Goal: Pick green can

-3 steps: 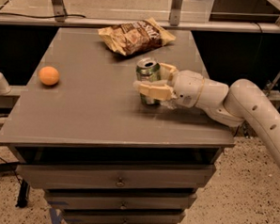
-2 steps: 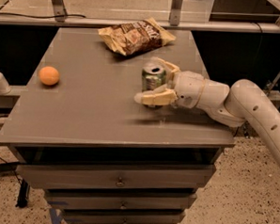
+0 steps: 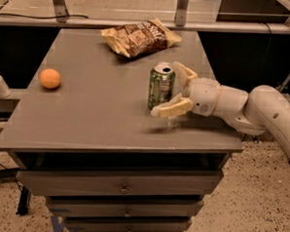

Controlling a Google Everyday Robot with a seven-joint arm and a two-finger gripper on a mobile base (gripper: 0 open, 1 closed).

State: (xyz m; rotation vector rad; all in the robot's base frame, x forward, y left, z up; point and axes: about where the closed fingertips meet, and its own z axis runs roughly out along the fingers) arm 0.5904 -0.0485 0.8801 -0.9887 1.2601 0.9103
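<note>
- Gripper (image 3: 165, 88), centre right: jaws spread either side of the green can (image 3: 161, 85), not clenched.
- Can upright on counter (image 3: 86, 129), mid-frame. Best to close squarely on mid-body, then lift straight so it doesn't tip.
- Counts: one can, one orange ball (image 3: 50, 78) at left, one chip bag (image 3: 139, 37) top centre.

The white two-finger tool (image 3: 164, 88) has opened its fingers wide and slid back a little toward the right side of the grey surface (image 3: 96, 110). The small shiny green can (image 3: 161, 84), half hidden before, now stands in full view between the fingers.
</note>
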